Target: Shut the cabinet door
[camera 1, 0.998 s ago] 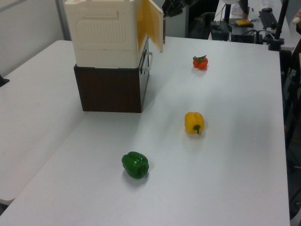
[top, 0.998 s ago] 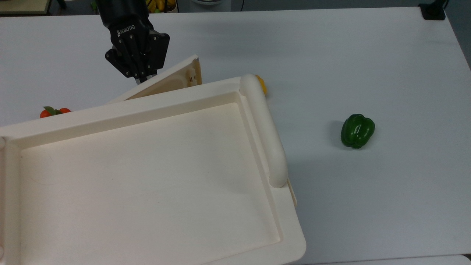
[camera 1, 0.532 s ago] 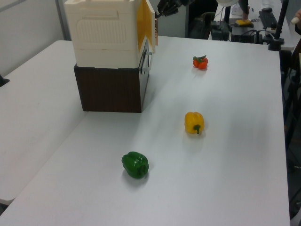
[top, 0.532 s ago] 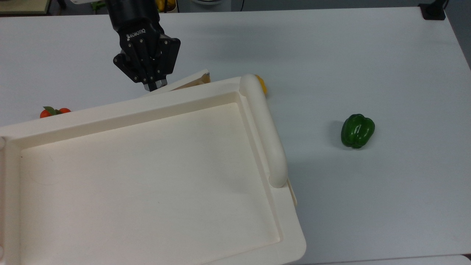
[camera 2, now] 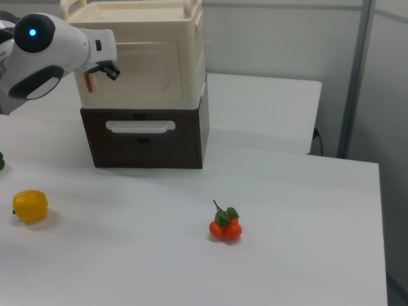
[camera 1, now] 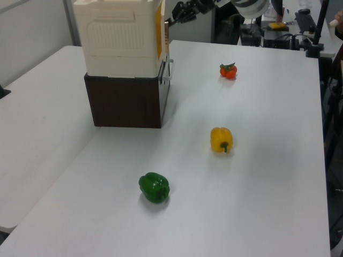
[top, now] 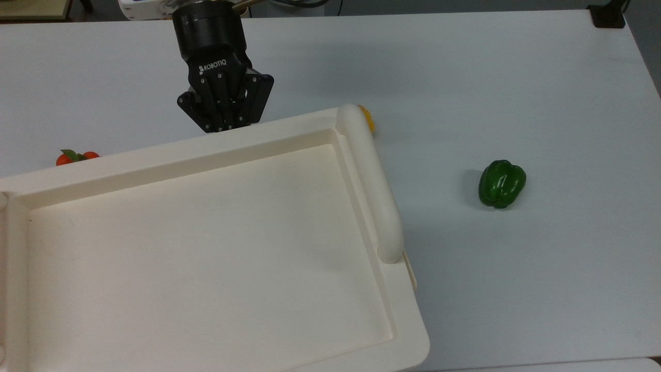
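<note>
The black two-finger gripper (top: 225, 124) sits just beyond the far edge of the large cream plastic cabinet (top: 206, 248) in the top view, its fingertips meeting the flat cream cabinet door (camera 1: 163, 33), which lies directly ahead of them with its long axis along that side; whether the fingers are spread or pressed together I cannot tell. Half a second ago the door angled out from the cabinet; now it is nearly flush, barely ajar in the left view.
</note>
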Robot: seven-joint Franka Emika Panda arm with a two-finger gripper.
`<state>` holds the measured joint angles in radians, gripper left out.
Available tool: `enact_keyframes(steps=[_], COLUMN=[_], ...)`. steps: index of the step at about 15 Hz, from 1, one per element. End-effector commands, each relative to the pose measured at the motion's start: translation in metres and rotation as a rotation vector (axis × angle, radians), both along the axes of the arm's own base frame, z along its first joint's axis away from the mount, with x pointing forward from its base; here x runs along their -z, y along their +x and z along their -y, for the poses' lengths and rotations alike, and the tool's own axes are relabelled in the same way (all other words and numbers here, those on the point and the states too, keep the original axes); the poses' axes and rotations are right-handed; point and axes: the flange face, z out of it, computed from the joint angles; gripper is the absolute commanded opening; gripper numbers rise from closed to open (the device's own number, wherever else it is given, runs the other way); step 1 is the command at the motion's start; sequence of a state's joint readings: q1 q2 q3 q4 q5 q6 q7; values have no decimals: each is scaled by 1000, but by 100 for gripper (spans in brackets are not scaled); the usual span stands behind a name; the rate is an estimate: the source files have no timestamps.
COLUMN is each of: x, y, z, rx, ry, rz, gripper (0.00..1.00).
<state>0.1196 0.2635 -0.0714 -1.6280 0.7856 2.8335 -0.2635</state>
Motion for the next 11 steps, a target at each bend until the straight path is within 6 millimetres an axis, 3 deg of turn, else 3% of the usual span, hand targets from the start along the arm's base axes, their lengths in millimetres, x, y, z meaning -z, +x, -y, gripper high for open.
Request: enact_keyframes(steps=[1, 11], x=[2, 3], y=[7, 22], z=[-7, -14], rx=[36, 40], ry=[10, 5], rz=[40, 68], gripper=[0, 0])
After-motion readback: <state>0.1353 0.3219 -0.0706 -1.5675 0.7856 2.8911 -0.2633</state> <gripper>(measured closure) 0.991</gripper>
